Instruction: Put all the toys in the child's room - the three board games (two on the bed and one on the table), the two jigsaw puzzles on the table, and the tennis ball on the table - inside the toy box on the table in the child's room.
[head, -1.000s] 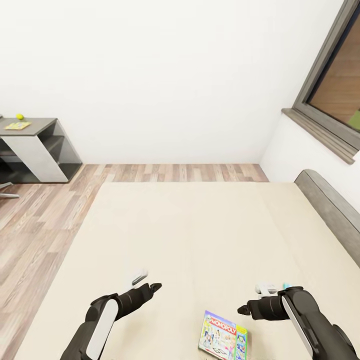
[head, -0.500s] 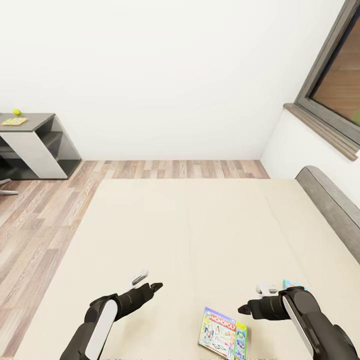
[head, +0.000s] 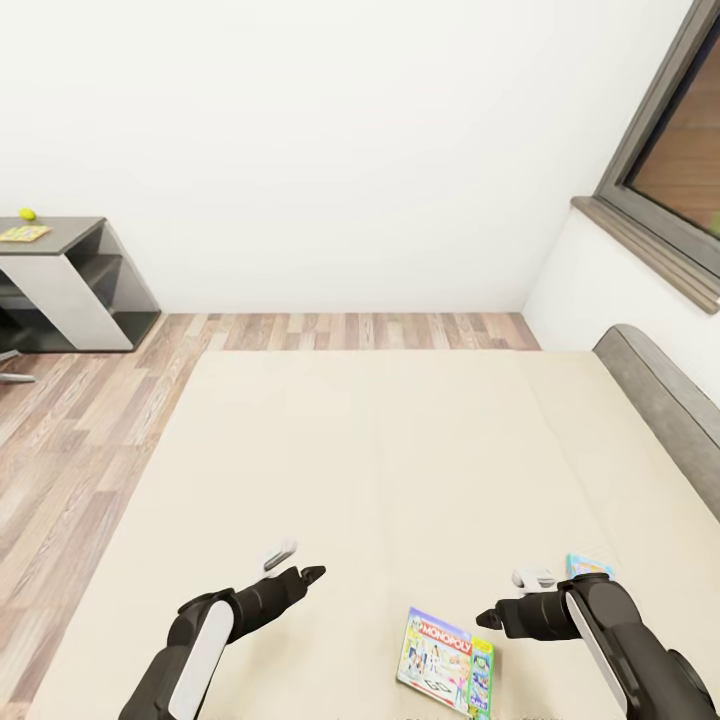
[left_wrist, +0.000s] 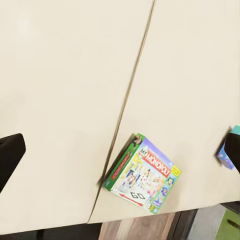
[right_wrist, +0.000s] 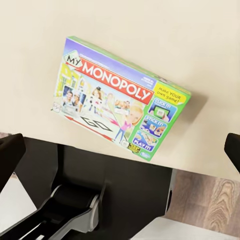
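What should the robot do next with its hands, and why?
Probably lower the right gripper onto the colourful MONOPOLY game box. That flat box lies on the beige bed mattress between the two arms, closer to the right one. Both the right and the left gripper hang open and empty above the bed, so nothing is held yet.

The board game (right_wrist: 120, 97) lying flat on the bed (head: 380, 460) reads "MY MONOPOLY", "Make your own game!" and "GO".
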